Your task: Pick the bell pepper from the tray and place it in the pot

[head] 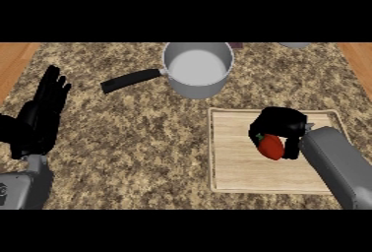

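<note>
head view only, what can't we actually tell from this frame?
- Bell pepper: partly covered by the right hand curled round it; whether it has left the tray cannot be told.
- Pot: the inside looks pale; the far rim sits at the top edge.
- Grey object at top right: cut off by the edge, unidentifiable.
- Left hand: open, resting at left; its forearm is cut off by the lower edge.

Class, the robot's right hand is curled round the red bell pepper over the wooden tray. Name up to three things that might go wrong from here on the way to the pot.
1. The right hand hides part of the bell pepper, so how well it is held is unclear; it might slip.
2. The pot has tall walls; a low carry could knock its rim.
3. The pot's handle juts left, so a bump could turn the pot.
</note>
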Controlling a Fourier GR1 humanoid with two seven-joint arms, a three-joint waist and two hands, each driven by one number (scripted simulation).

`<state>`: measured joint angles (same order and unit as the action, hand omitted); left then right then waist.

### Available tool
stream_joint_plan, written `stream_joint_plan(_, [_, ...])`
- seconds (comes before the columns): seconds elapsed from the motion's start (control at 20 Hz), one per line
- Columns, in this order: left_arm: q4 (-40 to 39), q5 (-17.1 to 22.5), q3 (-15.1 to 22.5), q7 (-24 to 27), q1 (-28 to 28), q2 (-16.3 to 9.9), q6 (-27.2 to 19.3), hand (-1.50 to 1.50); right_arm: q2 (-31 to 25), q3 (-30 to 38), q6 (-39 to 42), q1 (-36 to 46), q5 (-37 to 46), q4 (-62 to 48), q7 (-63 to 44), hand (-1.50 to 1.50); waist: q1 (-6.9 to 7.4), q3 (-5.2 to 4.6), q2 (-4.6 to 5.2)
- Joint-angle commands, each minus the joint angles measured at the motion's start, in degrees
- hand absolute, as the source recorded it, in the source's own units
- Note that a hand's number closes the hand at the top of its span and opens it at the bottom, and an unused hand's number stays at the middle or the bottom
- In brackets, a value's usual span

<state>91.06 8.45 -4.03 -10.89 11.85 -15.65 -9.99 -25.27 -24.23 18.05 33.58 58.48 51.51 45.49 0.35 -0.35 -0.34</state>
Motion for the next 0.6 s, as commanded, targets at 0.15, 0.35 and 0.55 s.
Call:
stream_joint_plan(0.15, [0.3, -0.7, 0.5, -0.7, 0.3, 0.7, -0.3, 0.00, 21.5, -3.1, 6.4, -0.8, 1.3, 8.2, -23.3, 1.50, -0.36, 0.18, -0.53])
stream_joint_plan(0.35, [0.3, -0.3, 1.2, -0.5, -0.6, 0.8, 0.9, 0.00, 24.7, -5.8, 4.2, -4.0, -1.3, 11.0, -32.7, 1.50, 2.25, 0.27, -0.70])
stream_joint_plan(0.55, [-0.1, -1.0, 2.1, -0.6, 1.2, 1.5, 0.4, 0.00, 25.0, -8.8, 1.1, -5.1, -7.1, 17.2, -43.7, 1.50, 2.82, 0.44, -0.34])
